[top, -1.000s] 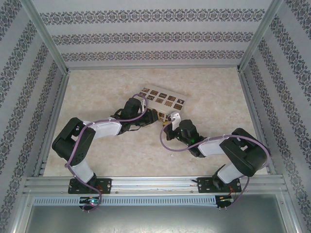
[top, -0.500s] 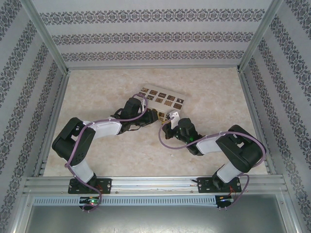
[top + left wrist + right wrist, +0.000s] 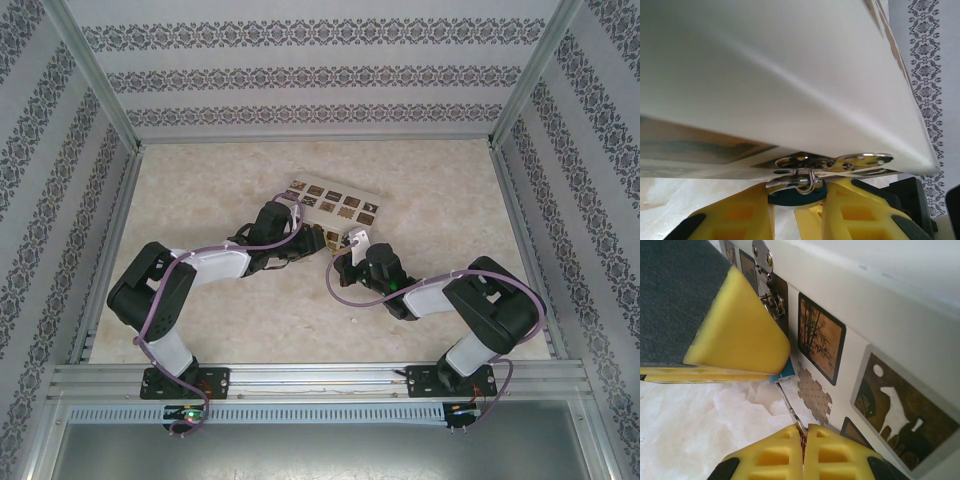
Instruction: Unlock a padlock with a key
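Patterned walls [image 3: 300, 75] ring the marbled table [image 3: 430, 180]; toward 12 o'clock the left gripper [image 3: 796, 212] pinches the padlock [image 3: 790, 195], and the right gripper [image 3: 803, 437] clamps the key [image 3: 788, 405].

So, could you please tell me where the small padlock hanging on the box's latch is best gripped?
Take the padlock by its teal body, coming from the open side away from the box, as the left fingers do. Its thin shackle is looped through the latch and offers little to pinch, and this probably leaves room for the key pinched in the right gripper.
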`<control>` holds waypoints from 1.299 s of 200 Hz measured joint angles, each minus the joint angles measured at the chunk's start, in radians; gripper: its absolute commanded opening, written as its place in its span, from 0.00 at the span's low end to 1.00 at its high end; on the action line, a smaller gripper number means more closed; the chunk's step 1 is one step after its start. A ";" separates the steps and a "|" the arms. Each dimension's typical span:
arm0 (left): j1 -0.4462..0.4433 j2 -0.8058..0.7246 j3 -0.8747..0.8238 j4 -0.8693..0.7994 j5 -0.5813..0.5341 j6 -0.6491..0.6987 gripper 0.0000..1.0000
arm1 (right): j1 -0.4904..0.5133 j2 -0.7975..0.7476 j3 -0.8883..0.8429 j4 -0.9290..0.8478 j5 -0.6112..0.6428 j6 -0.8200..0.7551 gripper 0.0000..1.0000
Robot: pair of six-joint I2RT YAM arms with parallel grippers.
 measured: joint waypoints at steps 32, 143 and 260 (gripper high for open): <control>0.000 0.000 0.000 0.000 0.000 0.000 0.24 | 0.000 0.000 0.000 0.000 0.005 0.000 0.00; 0.001 0.000 0.000 0.001 -0.011 -0.015 0.24 | -0.011 0.020 0.026 -0.011 0.000 0.019 0.00; 0.001 0.000 0.000 0.005 -0.017 -0.019 0.24 | -0.019 0.035 0.039 0.003 -0.037 0.021 0.00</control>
